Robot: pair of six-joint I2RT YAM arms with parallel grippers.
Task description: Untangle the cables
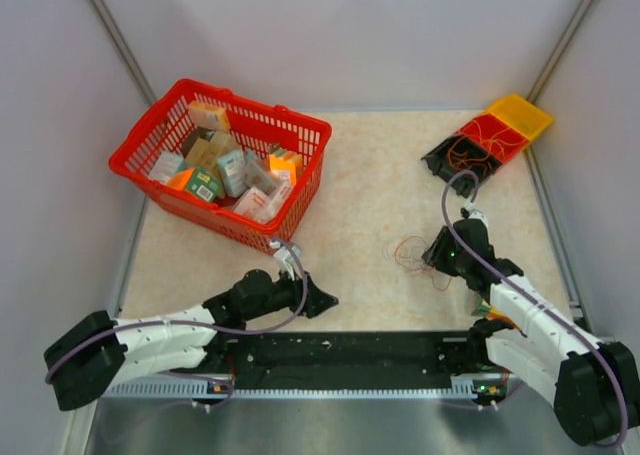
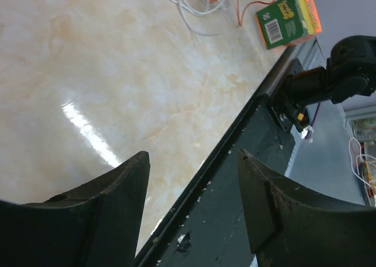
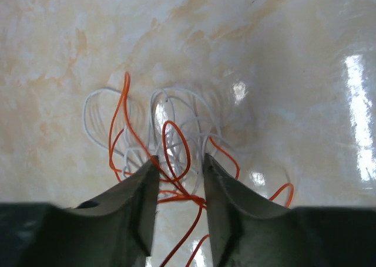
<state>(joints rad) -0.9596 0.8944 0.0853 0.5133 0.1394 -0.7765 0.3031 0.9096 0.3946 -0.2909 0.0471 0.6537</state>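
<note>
cables: a loose tangle of thin orange and whitish loops, lying flat on the table right of the middle, nearer to the near edge than to the far one.
long axis: no clear one; the loops spread to the left and a little forward from the right fingers.
right gripper: it stands directly on the tangle. The gap between the jaws is narrow, orange strands pass through it, and I judge they are not pinched yet.
left gripper: jaws wide and empty, over the near edge, well apart from the tangle on its left side.
nearer arm: the right one, clearly.
table: pale marble pattern, glossy and flat; thin wire probably slides on it.
room: there is free surface to the left of the tangle; the red basket is far left, the compartment tray far right.
</note>
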